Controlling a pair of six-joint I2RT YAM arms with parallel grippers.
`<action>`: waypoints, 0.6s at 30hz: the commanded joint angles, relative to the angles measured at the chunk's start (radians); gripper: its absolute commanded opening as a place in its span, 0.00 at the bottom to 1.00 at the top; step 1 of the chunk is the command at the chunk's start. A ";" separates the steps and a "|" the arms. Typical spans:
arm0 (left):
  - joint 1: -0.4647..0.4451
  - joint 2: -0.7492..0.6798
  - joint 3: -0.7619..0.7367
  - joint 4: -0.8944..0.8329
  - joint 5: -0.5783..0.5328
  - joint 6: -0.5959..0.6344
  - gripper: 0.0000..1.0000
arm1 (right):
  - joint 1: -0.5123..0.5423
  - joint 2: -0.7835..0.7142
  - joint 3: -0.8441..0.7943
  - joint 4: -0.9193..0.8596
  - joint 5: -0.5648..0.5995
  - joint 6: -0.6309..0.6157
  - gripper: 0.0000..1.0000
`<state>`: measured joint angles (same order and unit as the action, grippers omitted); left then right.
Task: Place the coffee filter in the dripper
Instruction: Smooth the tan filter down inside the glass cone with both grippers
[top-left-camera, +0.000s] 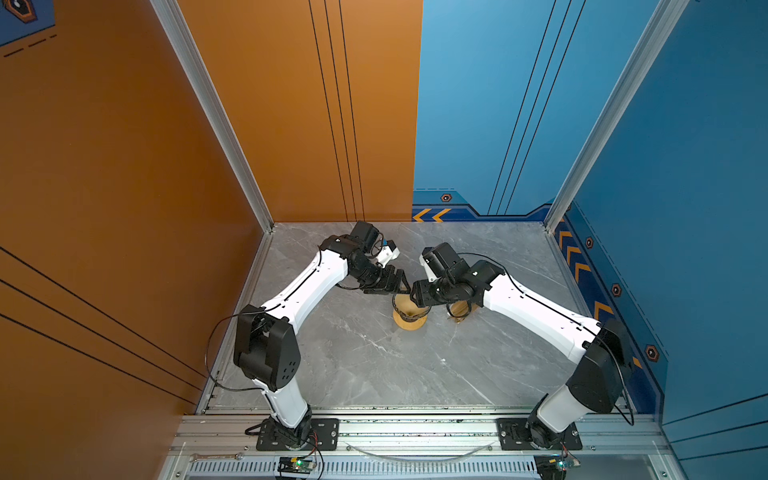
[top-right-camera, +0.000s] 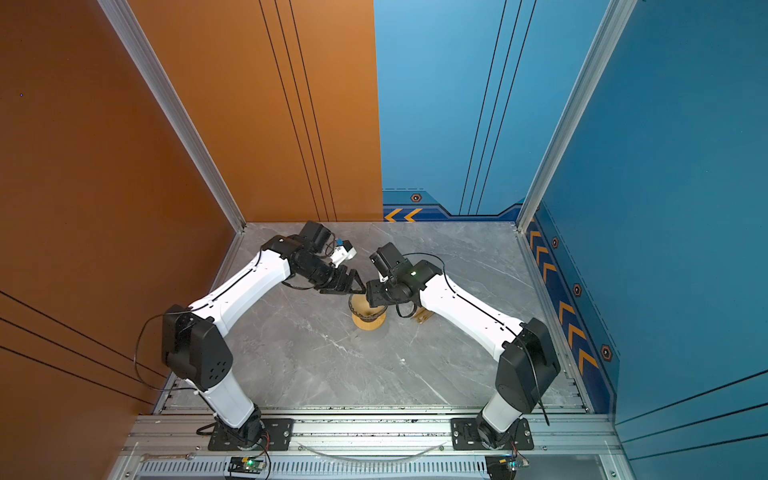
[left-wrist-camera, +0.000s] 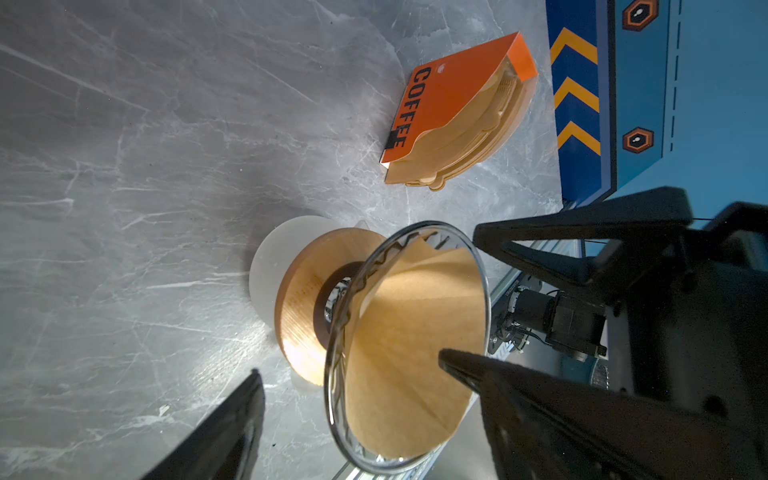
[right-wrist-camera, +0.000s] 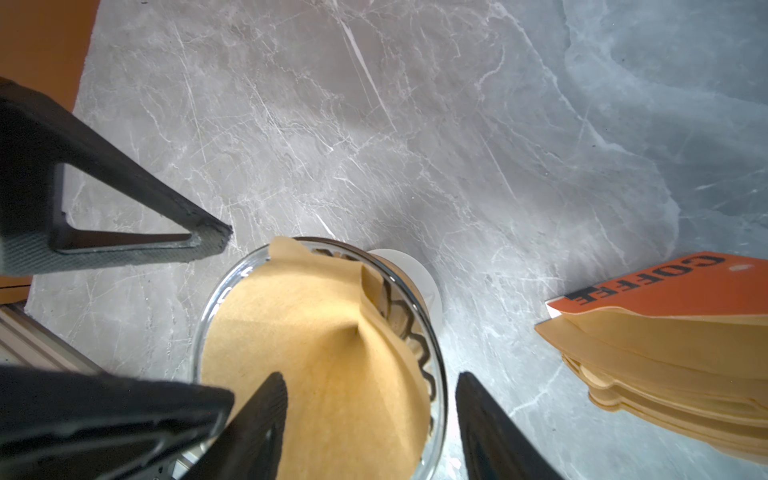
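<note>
filter (right-wrist-camera: 316, 332): in dripper (right-wrist-camera: 419, 349), mid table (top-left-camera: 353, 353), pack (top-left-camera: 459, 311) at its 3 o'clock | left gripper (left-wrist-camera: 348, 363): jaws apart, holds nothing | right gripper (right-wrist-camera: 370, 374): jaws apart, holds nothing | paper looks light, soft, easy to tear; pinch tab (right-wrist-camera: 286, 251) softly

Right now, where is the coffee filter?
In both wrist views the coffee filter sits inside the dripper, near the middle of the table in both top views, left of the orange filter packet.
</note>
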<state>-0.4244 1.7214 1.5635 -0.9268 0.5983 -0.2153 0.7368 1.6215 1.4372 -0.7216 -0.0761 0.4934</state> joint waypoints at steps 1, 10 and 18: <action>0.007 -0.021 -0.016 0.014 0.046 -0.005 0.80 | -0.009 0.001 0.025 0.011 -0.016 -0.016 0.62; 0.003 -0.009 -0.025 0.036 0.084 -0.015 0.74 | -0.010 0.008 0.025 0.017 -0.024 -0.019 0.57; -0.002 -0.003 -0.028 0.035 0.084 -0.018 0.69 | -0.011 0.008 0.024 0.017 -0.033 -0.020 0.54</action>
<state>-0.4244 1.7203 1.5517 -0.8867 0.6598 -0.2333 0.7300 1.6215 1.4372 -0.7162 -0.0879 0.4870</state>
